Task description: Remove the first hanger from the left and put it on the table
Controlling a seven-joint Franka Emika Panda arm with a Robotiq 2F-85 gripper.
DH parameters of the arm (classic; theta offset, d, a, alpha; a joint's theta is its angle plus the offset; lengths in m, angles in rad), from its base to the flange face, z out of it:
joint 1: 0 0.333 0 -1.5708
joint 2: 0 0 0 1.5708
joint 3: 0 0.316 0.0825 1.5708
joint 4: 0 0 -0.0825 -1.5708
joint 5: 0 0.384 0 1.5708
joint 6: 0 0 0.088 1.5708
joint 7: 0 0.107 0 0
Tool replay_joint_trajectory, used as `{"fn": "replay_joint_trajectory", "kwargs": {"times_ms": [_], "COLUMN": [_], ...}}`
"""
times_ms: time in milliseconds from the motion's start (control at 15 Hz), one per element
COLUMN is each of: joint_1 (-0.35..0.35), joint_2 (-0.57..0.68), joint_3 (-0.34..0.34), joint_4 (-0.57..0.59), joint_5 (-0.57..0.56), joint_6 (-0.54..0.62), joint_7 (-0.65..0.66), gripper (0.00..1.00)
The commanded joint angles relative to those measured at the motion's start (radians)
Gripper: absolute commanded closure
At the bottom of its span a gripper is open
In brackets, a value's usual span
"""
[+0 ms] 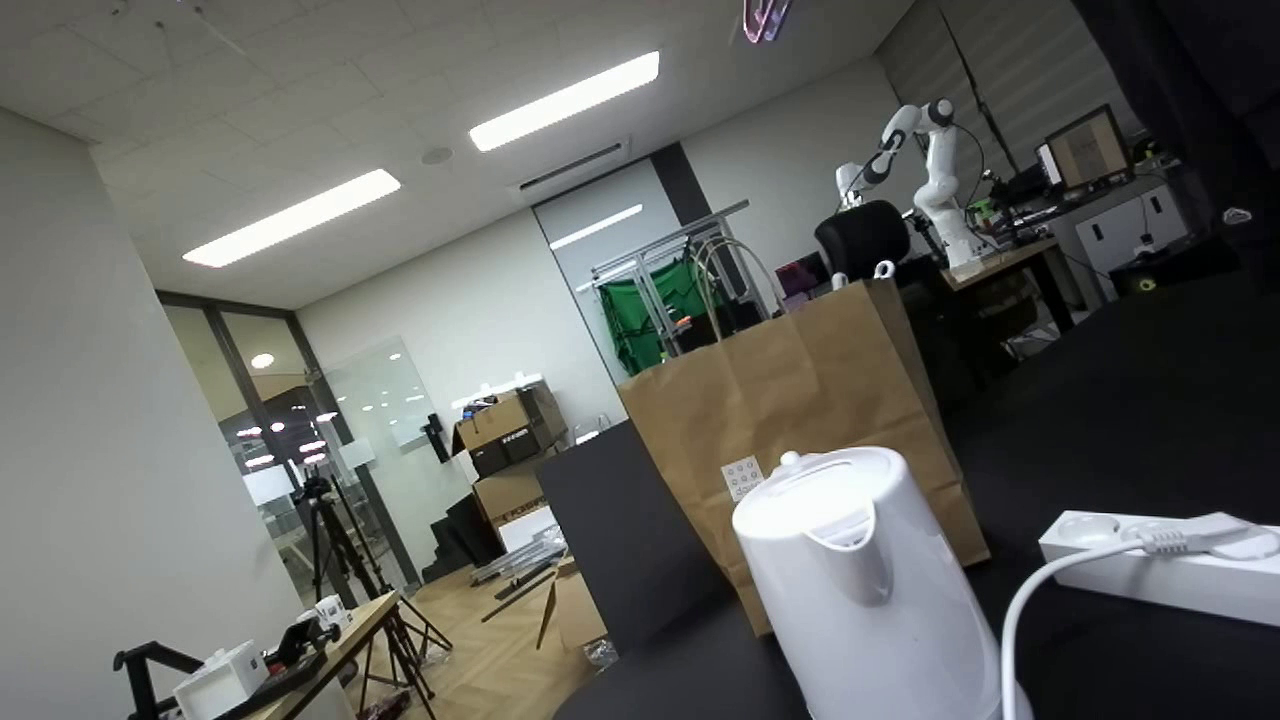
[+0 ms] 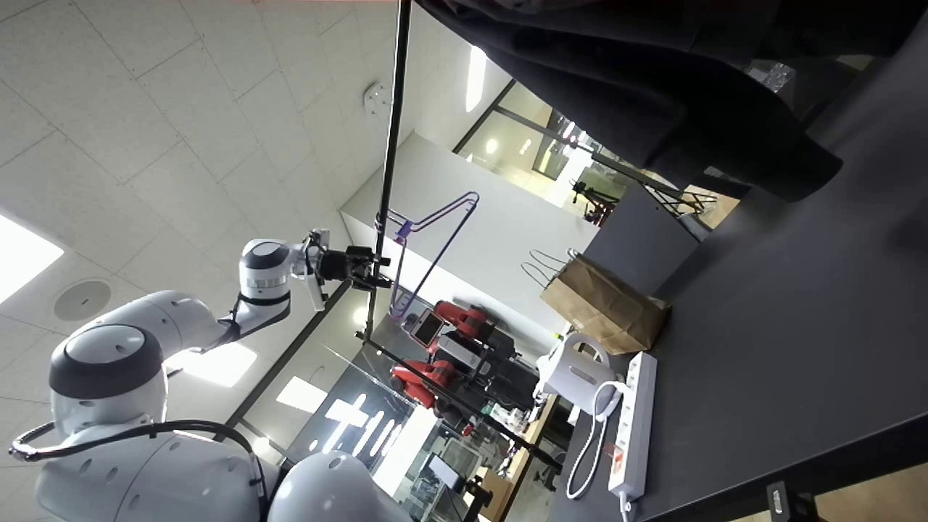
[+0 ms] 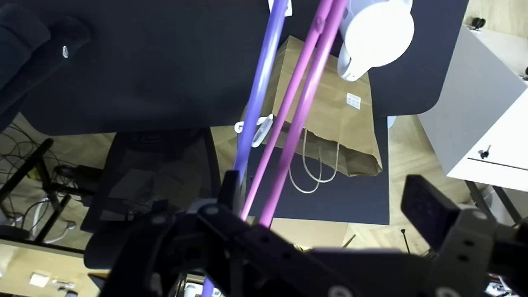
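Note:
The pink hanger (image 3: 302, 115) shows as two slanting rods in the wrist view. Its end shows at the top of an exterior view (image 1: 768, 28). Thin hanger outlines (image 2: 441, 255) overlap by the black pole in an exterior view, high above the black table (image 2: 761, 326). A purple rod (image 3: 260, 82) runs left of the pink rods. My gripper (image 3: 330, 198) is open, with its fingers wide apart. The pink rods pass between the fingers, close to the left one; the purple rod passes behind that finger. In an exterior view my gripper (image 2: 384, 272) is beside the hangers.
A black pole (image 2: 392, 130) crosses near my gripper. On the table stand a white kettle (image 1: 870, 590), a brown paper bag (image 1: 800, 410) and a white power strip (image 1: 1160, 565) with a cord. Dark clothing reaches over the table.

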Motion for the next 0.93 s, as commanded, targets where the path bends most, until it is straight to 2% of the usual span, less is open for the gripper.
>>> {"fn": "replay_joint_trajectory", "kwargs": {"times_ms": [0, 867], "joint_1": [-0.005, -0.002], "joint_2": [0.031, 0.039], "joint_3": [0.022, 0.01], "joint_4": [0.042, 0.032], "joint_5": [-0.035, -0.037], "joint_6": [-0.027, -0.017], "joint_7": [0.084, 0.094], "gripper": [0.0, 0.0]}}
